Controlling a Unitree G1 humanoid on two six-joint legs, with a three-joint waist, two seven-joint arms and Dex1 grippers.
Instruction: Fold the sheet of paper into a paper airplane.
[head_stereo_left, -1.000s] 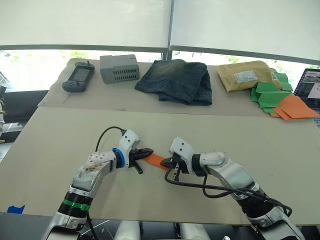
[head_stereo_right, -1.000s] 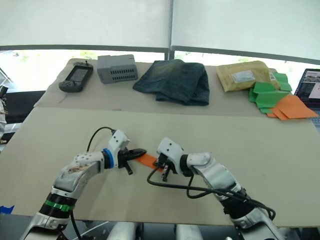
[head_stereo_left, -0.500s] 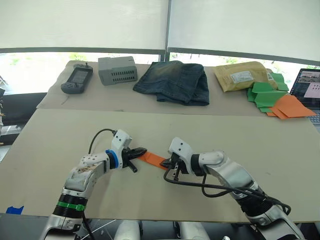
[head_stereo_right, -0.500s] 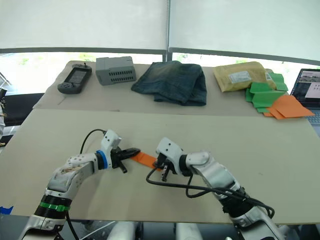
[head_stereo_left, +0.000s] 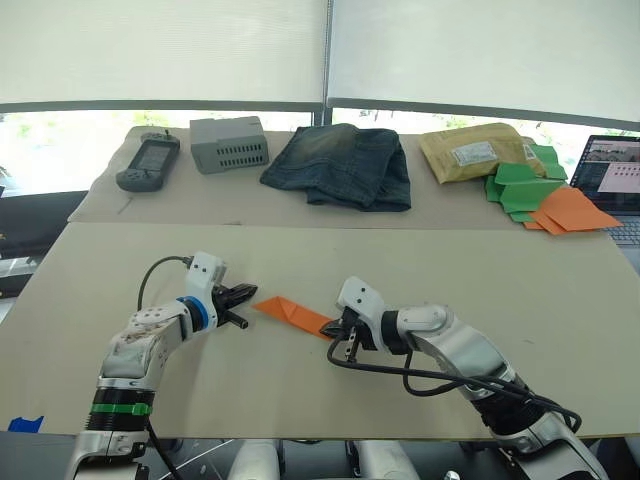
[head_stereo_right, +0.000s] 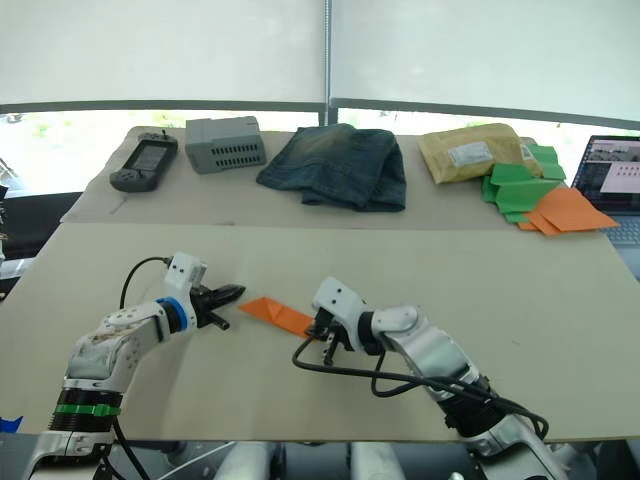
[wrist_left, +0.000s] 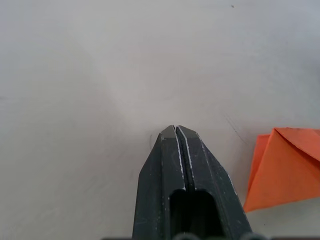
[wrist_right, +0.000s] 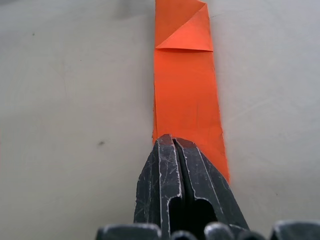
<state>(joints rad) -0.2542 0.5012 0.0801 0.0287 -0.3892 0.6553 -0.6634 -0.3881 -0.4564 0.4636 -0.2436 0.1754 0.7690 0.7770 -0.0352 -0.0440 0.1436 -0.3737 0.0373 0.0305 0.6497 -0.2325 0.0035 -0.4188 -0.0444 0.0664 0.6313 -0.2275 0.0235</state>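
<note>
My right gripper (head_stereo_left: 343, 322) is pinched closed on the near end of the paper airplane (head_stereo_left: 292, 311), a folded orange wedge lying flat mid-worktop, nearer the front edge. My left gripper (head_stereo_left: 246, 292) is closed with nothing between its fingers, tips just beside the wedge's pointed end, not touching it.
</note>
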